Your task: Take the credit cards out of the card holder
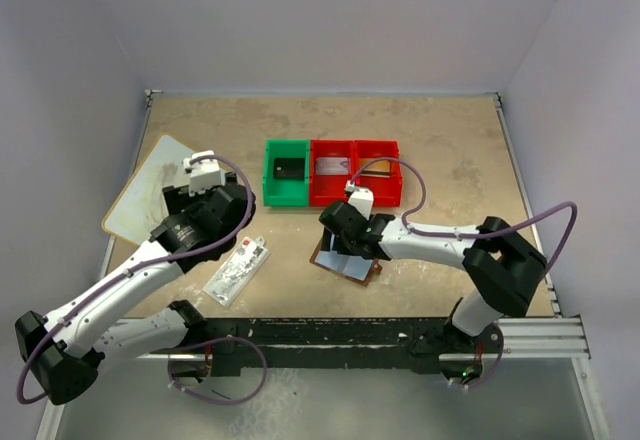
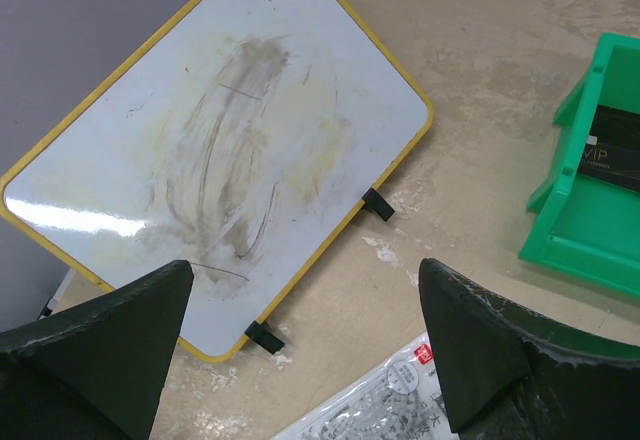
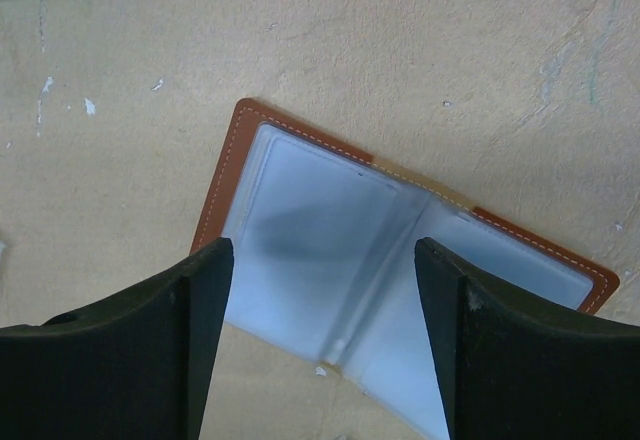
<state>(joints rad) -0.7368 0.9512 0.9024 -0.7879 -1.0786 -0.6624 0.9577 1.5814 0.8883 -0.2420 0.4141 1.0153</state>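
Since the holder (image 3: 330,210) lies spread open on the surface with its inner side up, on the near side of the red bins (image 1: 385,197), we read our right tool (image 3: 322,255) as poised above it to check or reach the pockets. Its jaws stand wide, one to each side of the fold, with nothing between them and no contact that we can see. Our left tool (image 2: 305,275) hangs well apart, equally wide and empty, above the gap between the board (image 2: 220,160) and the green bin (image 2: 600,240), out of the way of the work. The holder is brown leather with pale stitching round its edge. Its clear bluish sleeves, creased at the middle, show no card that we can make out. A dark card (image 2: 615,150) lies in the green bin, so we judge the emptying largely done.
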